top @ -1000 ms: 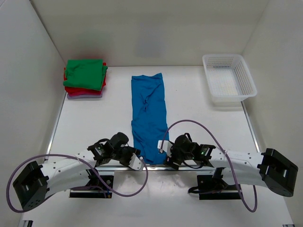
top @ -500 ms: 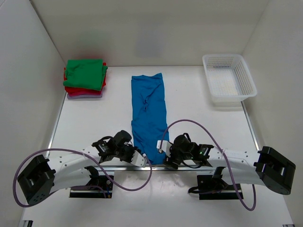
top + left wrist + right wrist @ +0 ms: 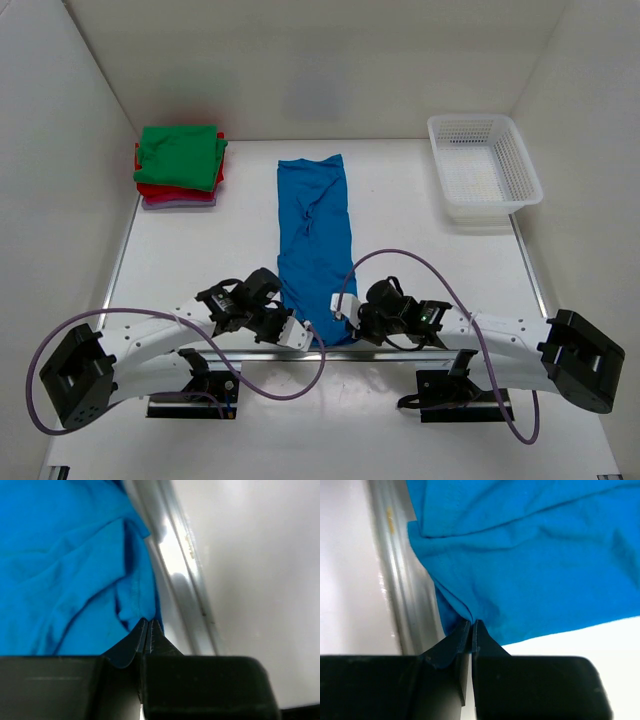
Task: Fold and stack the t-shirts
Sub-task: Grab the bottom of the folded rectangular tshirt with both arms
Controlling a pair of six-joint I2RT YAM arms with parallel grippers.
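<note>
A bright blue t-shirt (image 3: 315, 240) lies as a long narrow strip down the middle of the table, its near hem at the front rail. My left gripper (image 3: 301, 335) is shut on the near left corner of that hem (image 3: 145, 612). My right gripper (image 3: 345, 318) is shut on the near right corner (image 3: 465, 607). In both wrist views the black fingertips meet with blue cloth pinched at their tips. A stack of folded t-shirts sits at the back left: green (image 3: 180, 155) on top, red (image 3: 175, 190) under it, pale lavender (image 3: 178, 203) at the bottom.
A white mesh basket (image 3: 484, 165) stands at the back right. A metal rail (image 3: 175, 580) (image 3: 395, 580) runs along the table's near edge, right beside both grippers. White walls enclose the table on the left, back and right.
Both grippers have moved in onto the near hem of the blue t-shirt and closed on it. The left one came in from the left. The shirt itself lies as before.
</note>
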